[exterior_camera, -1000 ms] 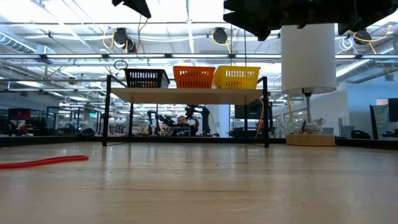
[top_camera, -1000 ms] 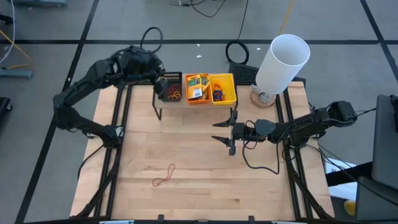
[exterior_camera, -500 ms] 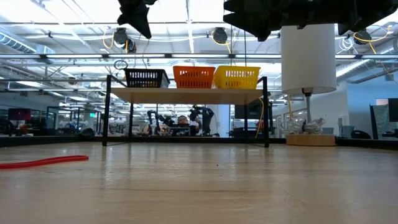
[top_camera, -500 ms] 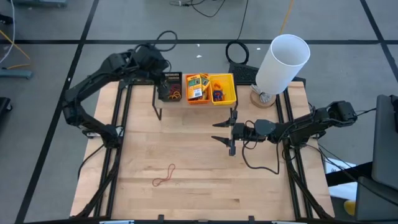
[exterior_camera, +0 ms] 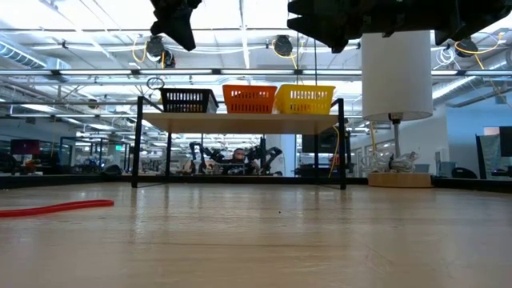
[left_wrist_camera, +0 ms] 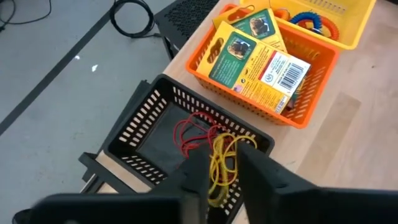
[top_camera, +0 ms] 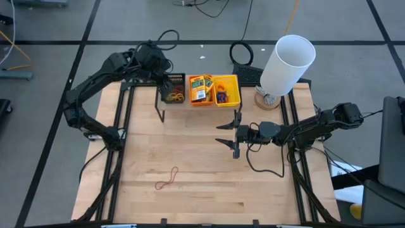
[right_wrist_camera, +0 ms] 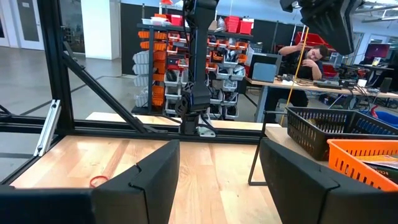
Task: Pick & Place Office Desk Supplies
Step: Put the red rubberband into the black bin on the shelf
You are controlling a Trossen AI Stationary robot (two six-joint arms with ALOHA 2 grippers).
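Observation:
My left gripper (top_camera: 162, 71) hovers above the black bin (left_wrist_camera: 140, 134), slightly open, touching nothing; in its wrist view (left_wrist_camera: 222, 177) red and yellow rubber bands (left_wrist_camera: 208, 146) lie on the bin's floor below the fingers. Yellow packs with green-and-white labels (left_wrist_camera: 258, 62) lie stacked in the orange bin (top_camera: 201, 100). Blue and orange bands (left_wrist_camera: 308, 15) sit in the yellow bin (top_camera: 229, 82). A red rubber band (top_camera: 168, 180) lies flat on the table, also showing in the low view (exterior_camera: 56, 209). My right gripper (top_camera: 229, 136) waits open at mid-table, right of centre.
The three bins stand in a row on a small raised shelf (exterior_camera: 240, 122) at the table's far edge. A big white cylinder (top_camera: 288, 62) on a round base stands at the far right corner. Bare wood (top_camera: 209, 183) spreads across the table's middle and near side.
My left arm has swung its elbow toward the table's far edge, and its gripper has come down a little over the black bin, showing lower in the low view. The red band on the table has stayed put.

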